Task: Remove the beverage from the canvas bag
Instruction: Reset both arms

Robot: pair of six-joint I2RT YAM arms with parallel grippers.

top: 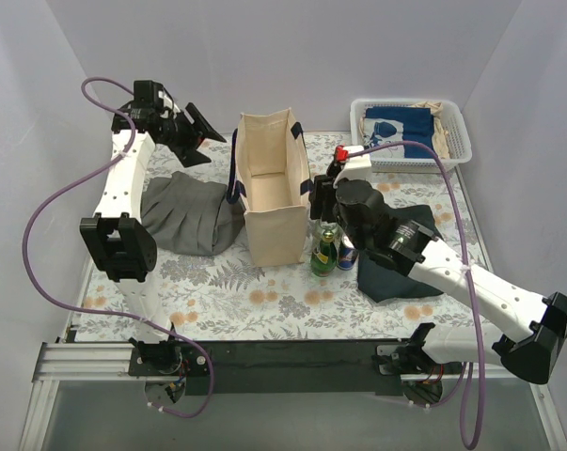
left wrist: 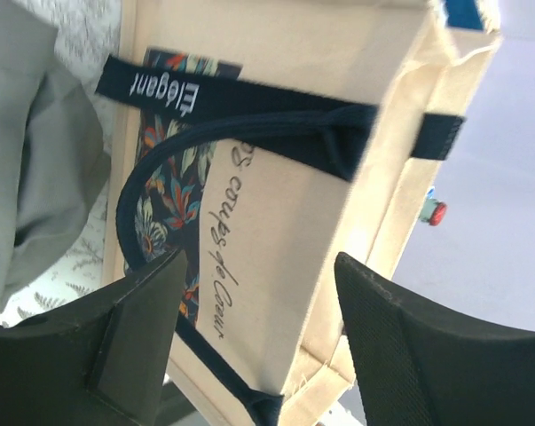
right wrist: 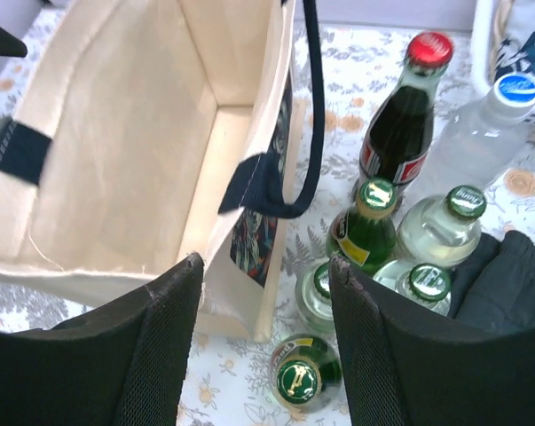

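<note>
**ops:** jaw status?

**me:** Both released, nothing in either. Right jaws are spread and pointing mostly sideways over the right wall of the canvas bag [top: 274,221]. Left jaws are spread too, off the bag's left side toward the far-left corner of the tabletop [top: 264,301], clear of the canvas.

**ops:** where's the beverage?

**me:** None visible in the bag. It stands upright mid-tabletop, mouth up, and the interior reads bare cream from above. The bottle cluster [right wrist: 444,226] stands on the tabletop just beside the bag's right wall. All are upright, caps facing my right wrist camera. One green bottle [right wrist: 301,377] sits at the cluster's near side, framed between my right fingers [right wrist: 161,355].

**ops:** which arm goes next?

**me:** Right, my call. It's the one over the bag mouth and the bottles. Long axes are vertical, so any reach is a straight drop from above. Left only faces the printed outer side and the navy handle [left wrist: 240,133], with no view inside.

**ops:** blind spots?

**me:** The near wall hides a strip of bag floor in the top view. My own fingers cover the bottom of the right wrist view. So I can't rule out something low in that corner. The dark cloth [top: 401,272] lies against the cluster's right side, so no exact bottle count.
</note>
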